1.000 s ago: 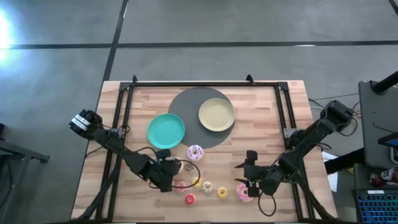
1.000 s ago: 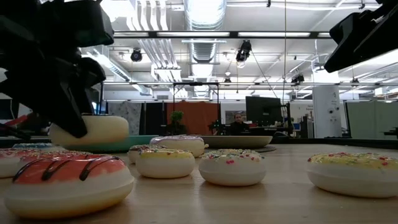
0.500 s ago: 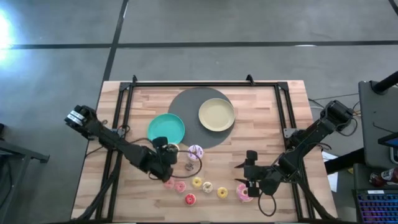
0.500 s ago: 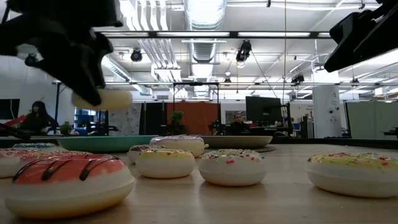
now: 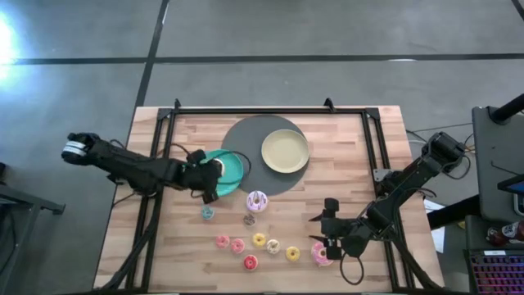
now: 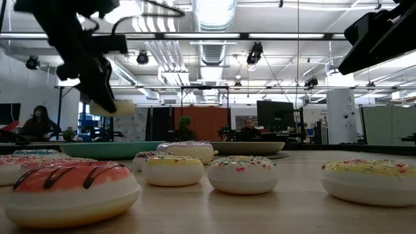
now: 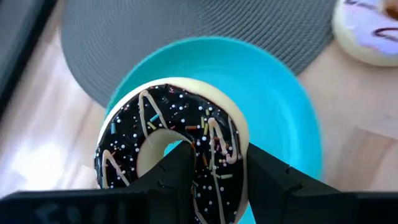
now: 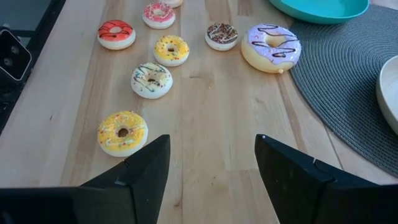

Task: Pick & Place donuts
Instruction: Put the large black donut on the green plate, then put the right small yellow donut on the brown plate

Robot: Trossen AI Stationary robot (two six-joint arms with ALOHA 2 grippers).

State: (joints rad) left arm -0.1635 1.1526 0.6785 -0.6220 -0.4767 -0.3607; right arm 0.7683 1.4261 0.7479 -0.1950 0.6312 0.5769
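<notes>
My left gripper (image 5: 210,177) is shut on a large donut with dark chocolate icing (image 7: 168,146), held above the middle of the teal plate (image 5: 230,166). In the low view the gripper (image 6: 97,81) and the donut (image 6: 118,107) are well above the table. My right gripper (image 5: 324,231) is open and empty near the table's front right, just beyond a large pink donut (image 5: 321,255). A large lilac donut (image 5: 257,200) and several tiny donuts (image 5: 259,240) lie flat on the wood. My left gripper has one finger (image 7: 176,171) in the chocolate donut's hole and the other finger (image 7: 273,180) outside its rim, pinching the ring's band (image 7: 217,140) between them. The donut is lifted clear, iced side toward the wrist camera, above the teal plate.
A pale-yellow plate (image 5: 285,151) sits on a round grey mat (image 5: 260,131) at the table's far middle, with the teal plate overlapping the mat's left edge. A black frame (image 5: 270,109) runs round the table's far and side edges. People sit in the room behind (image 6: 40,120).
My left gripper has risen with the chocolate donut and carried it from the near middle of the table toward the far edge, to above the teal plate. The donut has been lifted clear of the table. The right arm has kept still.
</notes>
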